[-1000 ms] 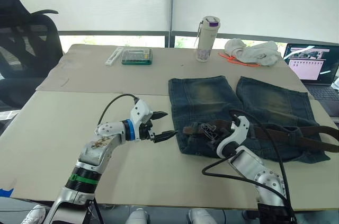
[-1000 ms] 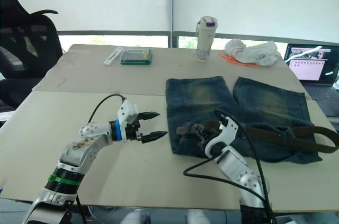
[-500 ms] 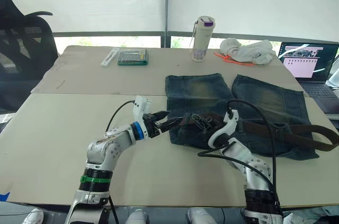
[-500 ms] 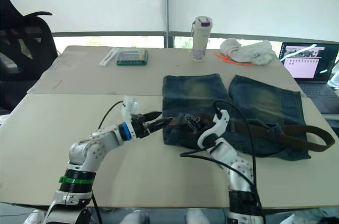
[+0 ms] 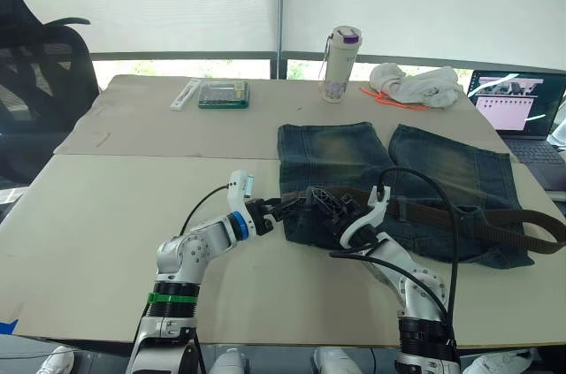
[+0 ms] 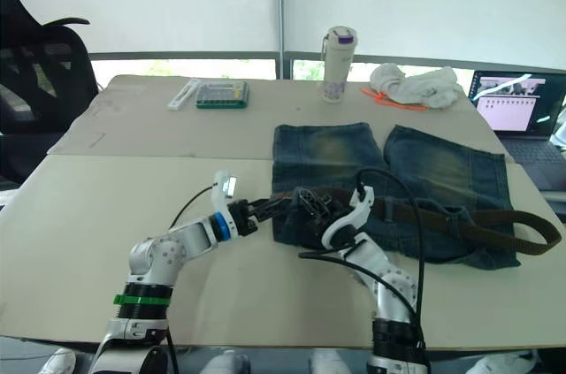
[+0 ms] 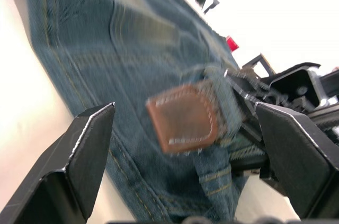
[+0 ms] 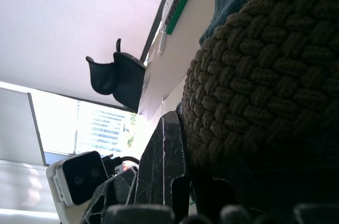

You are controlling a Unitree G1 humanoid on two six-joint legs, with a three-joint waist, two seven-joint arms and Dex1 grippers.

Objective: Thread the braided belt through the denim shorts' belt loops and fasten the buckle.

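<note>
You have the denim shorts (image 5: 398,188) lying flat on the table (image 5: 106,206), waistband toward the near edge and legs toward the far edge, right of the table's middle. The braided belt (image 5: 495,219) runs along the waistband from its left end to a loop that hangs past the right side of the shorts. Your left gripper (image 5: 285,207) sits at the waistband's left corner with its fingers (image 7: 85,150) spread wide, the belt's brown leather tip (image 7: 185,118), coming through a belt loop, between them and nothing pinched. Your right gripper (image 5: 329,206) is just beside it on the same corner, pressed against the braided belt; its wrist view shows the weave close against a black finger (image 8: 167,166), and its fingers are clamped on it. By the far edge stand a bottle (image 5: 340,64) with a purple cap, a green box (image 5: 223,95) and a white cloth bundle (image 5: 416,87); a laptop (image 5: 522,113) sits at the right edge
</note>
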